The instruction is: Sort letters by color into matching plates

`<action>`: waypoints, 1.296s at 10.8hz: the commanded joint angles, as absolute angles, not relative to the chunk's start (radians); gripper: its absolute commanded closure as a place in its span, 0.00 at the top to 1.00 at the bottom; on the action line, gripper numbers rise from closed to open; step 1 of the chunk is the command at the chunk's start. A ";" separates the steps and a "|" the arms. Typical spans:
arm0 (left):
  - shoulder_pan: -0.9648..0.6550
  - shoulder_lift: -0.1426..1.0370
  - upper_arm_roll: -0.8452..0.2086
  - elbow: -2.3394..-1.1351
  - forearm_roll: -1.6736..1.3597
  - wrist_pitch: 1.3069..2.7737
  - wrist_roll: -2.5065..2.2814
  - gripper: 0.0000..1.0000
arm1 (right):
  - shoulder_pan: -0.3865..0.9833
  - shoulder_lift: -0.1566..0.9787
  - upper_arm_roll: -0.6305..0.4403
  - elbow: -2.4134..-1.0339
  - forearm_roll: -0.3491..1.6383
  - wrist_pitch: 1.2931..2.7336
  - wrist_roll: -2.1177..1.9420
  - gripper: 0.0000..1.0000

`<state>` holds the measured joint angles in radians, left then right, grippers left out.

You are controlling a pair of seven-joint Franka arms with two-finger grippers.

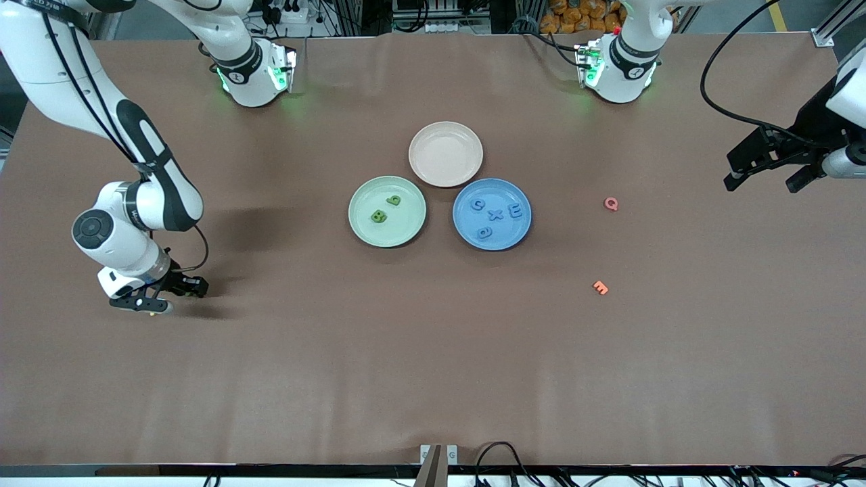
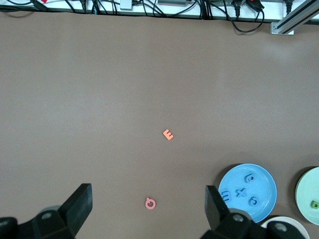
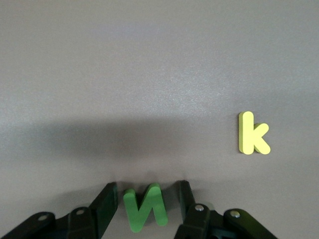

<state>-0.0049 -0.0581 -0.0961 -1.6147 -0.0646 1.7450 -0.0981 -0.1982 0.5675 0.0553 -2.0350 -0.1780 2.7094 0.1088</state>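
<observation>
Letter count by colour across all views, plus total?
Blue letters: 4, in the blue plate
Green letters: 3, two in the green plate, one between the right pincer's fingers
Pink: 1
Orange: 1
Yellow: 1
Total: 10

Brown table [image 1: 433, 379] carries three plates [image 1: 387, 211]; scattered letters [image 1: 600, 287].

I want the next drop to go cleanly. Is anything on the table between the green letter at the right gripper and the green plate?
Nothing visible: bare table lies between the green letter, bracketed by the right gripper, and the green plate.
</observation>
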 commanded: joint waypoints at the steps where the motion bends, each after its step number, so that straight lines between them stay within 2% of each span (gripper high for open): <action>1: -0.014 -0.071 -0.112 -1.614 0.021 1.703 -0.078 1.00 | -0.235 0.560 0.083 -2.046 -0.196 2.714 0.118 0.54; 5: -0.011 -0.067 -0.127 -1.615 0.031 1.683 -0.081 1.00 | -0.241 0.542 0.083 -2.049 -0.195 2.711 0.117 0.51; 14: -0.014 -0.054 -0.129 -1.612 0.020 1.684 -0.072 1.00 | -0.264 0.545 0.109 -2.056 -0.195 2.718 0.115 0.53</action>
